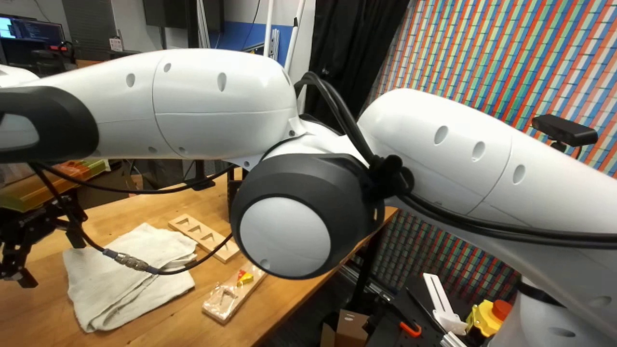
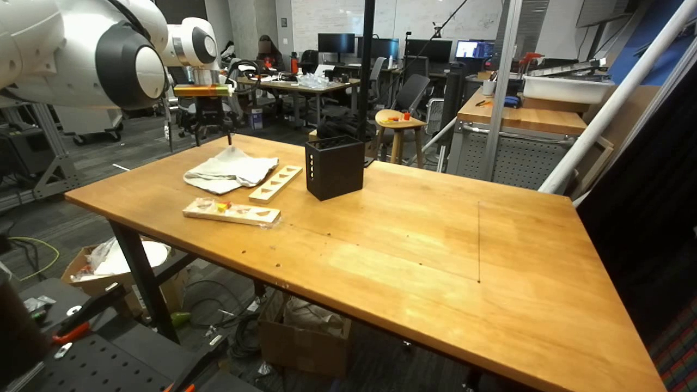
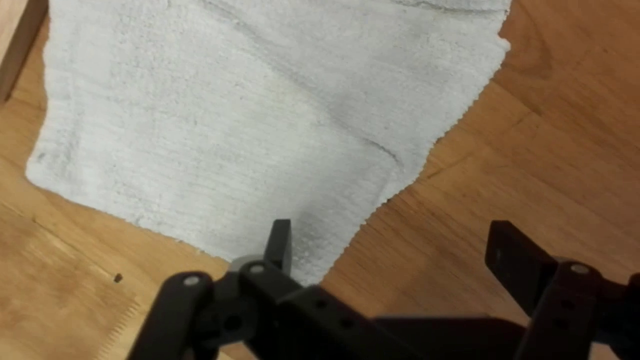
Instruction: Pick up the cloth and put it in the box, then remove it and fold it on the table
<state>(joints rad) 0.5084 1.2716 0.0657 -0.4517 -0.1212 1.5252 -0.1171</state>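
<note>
1. Your claw (image 3: 390,232) hangs above the far corner of the cloth (image 2: 231,171), jaws spread wide, nothing between them; how much gap lies below is hard to tell.
2. You have the cloth lying creased on the table (image 2: 414,218), to the left of the black box (image 2: 335,171) in an exterior view. A wooden board (image 2: 270,188) sits between the two, just beside the cloth.
3. Expect it to be light, soft and limp: it should droop from wherever you pinch it and hold no shape.
4. You needn't worry much about breaking it, and the coarse weave should grip well, though the ragged hem might catch.
5. As you stand, the finger on the left (image 3: 280,242) in the wrist view is over cloth and the finger on the right over bare wood, so closing here would probably gather only the corner.
6. For the box, you'd likely do better moving nearer, over the middle, and pinching several layers together. Held by a corner, the rest may trail across the board or drape over the box's rim.
</note>
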